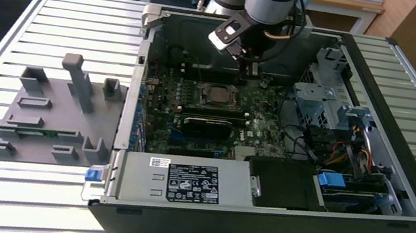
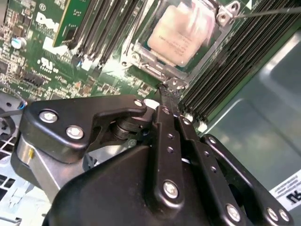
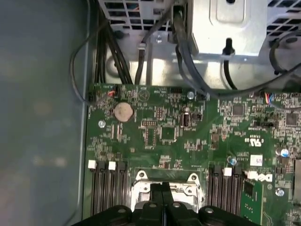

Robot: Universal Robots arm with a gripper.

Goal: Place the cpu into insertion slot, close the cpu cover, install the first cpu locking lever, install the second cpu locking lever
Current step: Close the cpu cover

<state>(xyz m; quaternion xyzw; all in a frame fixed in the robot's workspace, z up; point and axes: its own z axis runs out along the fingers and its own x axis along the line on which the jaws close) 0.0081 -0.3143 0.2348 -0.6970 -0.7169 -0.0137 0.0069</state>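
**At the socket's edge: pincer closed**

Just beyond the pincer (image 2: 165,92) tips, in the second wrist view, I see the cpu (image 2: 182,34) seated in the insertion slot (image 2: 149,66). The fingers are pressed together. The exterior view adds the open computer case (image 1: 396,182) surrounding the pincer.

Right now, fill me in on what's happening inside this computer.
A robot arm's gripper is down inside the open computer case, over the motherboard. The cpu is already seated, and the cpu cover appears to lie down around it. The fingers are shut together, tips right at the cover's edge; whether they touch it is unclear.
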